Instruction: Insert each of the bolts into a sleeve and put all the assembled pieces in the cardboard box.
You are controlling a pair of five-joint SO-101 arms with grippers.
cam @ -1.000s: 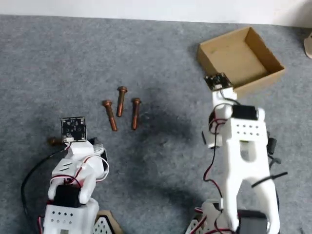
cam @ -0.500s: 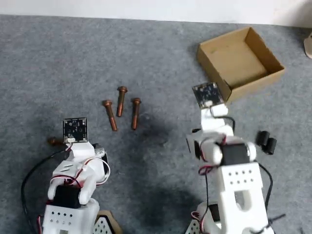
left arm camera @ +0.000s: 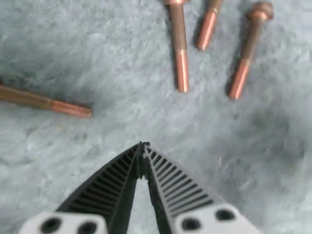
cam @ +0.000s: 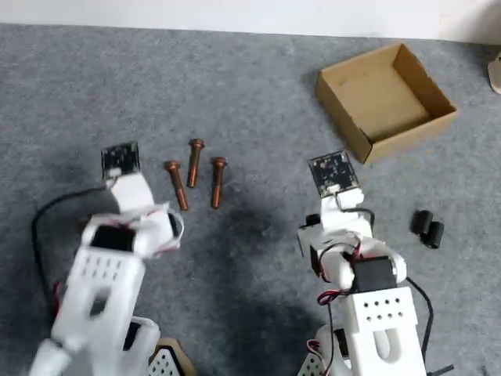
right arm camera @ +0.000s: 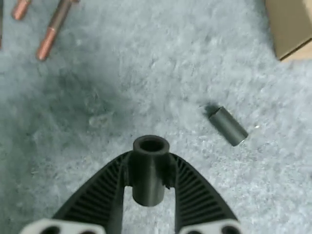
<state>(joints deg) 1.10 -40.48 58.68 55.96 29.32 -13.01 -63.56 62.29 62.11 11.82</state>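
Sleeve [right arm camera: 150, 178]: short black tube with an open bore. Probably stiff and light, with smooth sides that may slip; best gripped across mid-body, as now, upright between the clenched jaws of the right gripper [right arm camera: 150, 162], over the tabletop [cam: 258, 86] right of centre. Two spare sleeves [cam: 427, 227] lie near the right edge. Bolts [cam: 194, 174]: three, copper-coloured, flanged heads, threaded tips, rigid, grouped left of centre; take by the shank. A fourth bolt [left arm camera: 46, 101] lies apart. Left gripper [left arm camera: 141, 147]: pressed closed, empty, near them. Cardboard box [cam: 411, 131]: far right corner.

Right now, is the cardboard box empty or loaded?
Empty. In the high view the cardboard box shows a bare floor with nothing in it.
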